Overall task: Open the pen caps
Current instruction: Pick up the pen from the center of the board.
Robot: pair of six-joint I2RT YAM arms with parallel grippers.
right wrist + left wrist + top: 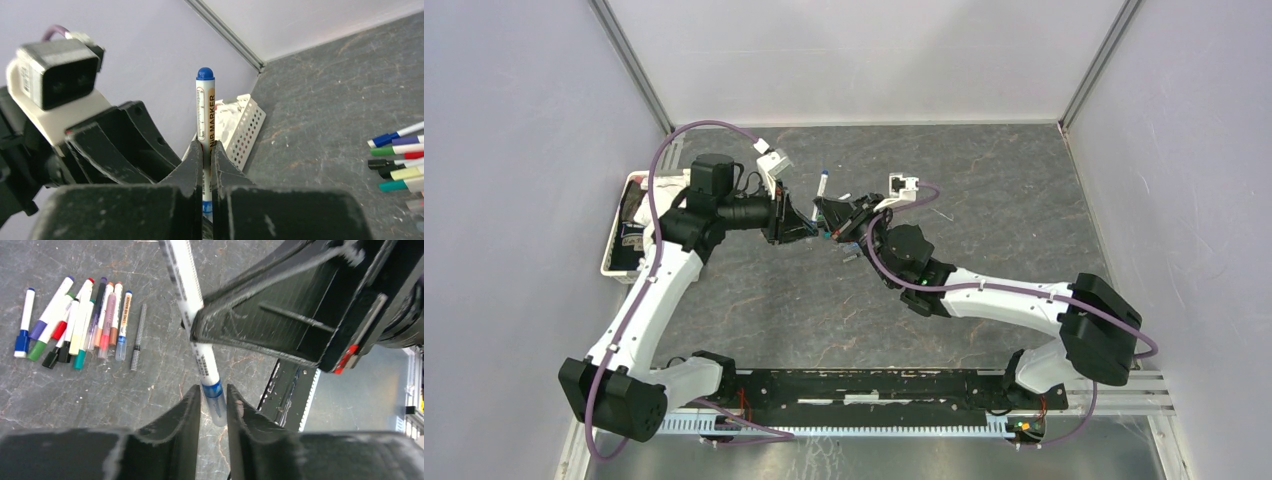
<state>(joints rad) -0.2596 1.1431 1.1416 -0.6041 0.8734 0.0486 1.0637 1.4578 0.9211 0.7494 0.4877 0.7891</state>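
My right gripper (206, 145) is shut on a white pen (205, 105) and holds it upright, its blue-tipped end (205, 73) pointing up. In the top view both grippers meet mid-table, left (796, 225) and right (832, 215), with the pen (821, 185) between them. The left wrist view shows the pen's lower end, a clear pen cap (217, 407) with a blue band. My left gripper (213, 388) is closing on that cap, a finger on each side. Several more capped pens (80, 325) lie in a row on the table.
A white perforated basket (624, 225) stands at the table's left edge, behind the held pen in the right wrist view (240, 125). A checkered stick (138, 335) lies beside the pen row. The black base rail (874, 385) runs along the near edge.
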